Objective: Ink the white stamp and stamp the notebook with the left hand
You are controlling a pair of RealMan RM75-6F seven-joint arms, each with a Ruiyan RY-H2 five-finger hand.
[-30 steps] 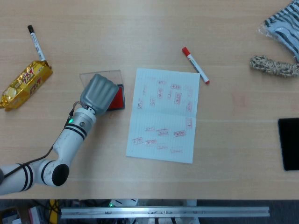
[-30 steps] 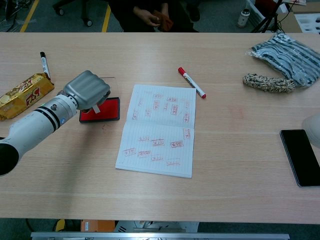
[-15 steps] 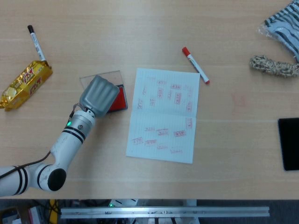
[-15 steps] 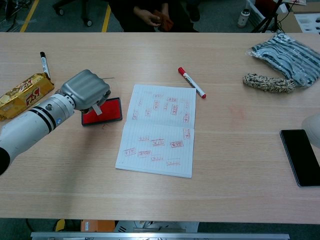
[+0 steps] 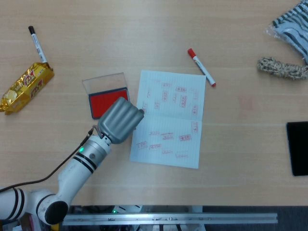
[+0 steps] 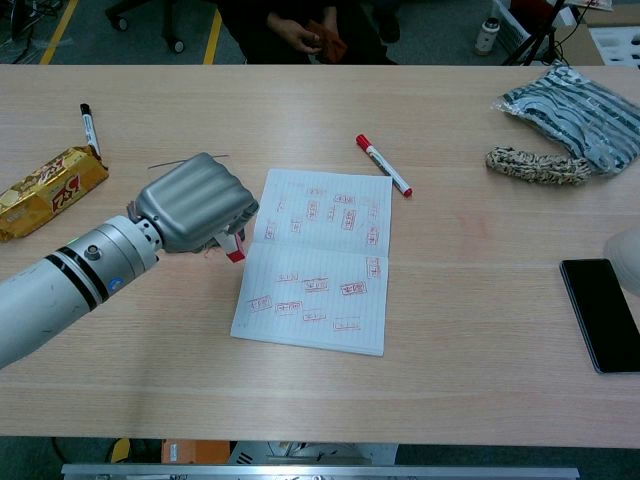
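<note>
Grey, ribbed left hand [image 5: 120,121] at centre-left of the head view, fingers curled tight round the white stamp [image 6: 232,247]. Held low under the fist; only a small white-and-red tip visible in the chest view, hidden altogether from overhead. Hovering at the left edge of the notebook [image 5: 169,118], approx. level with the page fold. Whether touching the paper or just above it, impossible to tell.

Notebook lying open and flat mid-frame, both pages dotted with small red stamp marks. Just left of it, above the hand: red ink pad [image 5: 109,102], uncovered, with its clear lid [image 5: 103,79] flipped back.

Handling, as a judgement: stamp prob. light, rigid plastic – easy to tilt in a closed fist. Best gripped around the body, inked face down and level, pressed straight. Thin paper likely to slide or lift w/ the stamp, so no dragging.

Elsewhere: red marker [image 5: 201,67] near the notebook's upper right corner, black marker [image 5: 36,44] and gold snack pack [image 5: 26,86] at upper left, striped cloth [image 5: 291,25] and braided cord [image 5: 282,68] at upper right, black phone [image 5: 298,147] at right edge.

Right hand [image 6: 628,258] – only a pale sliver at the right edge of the chest view; open or closed, cannot tell.
</note>
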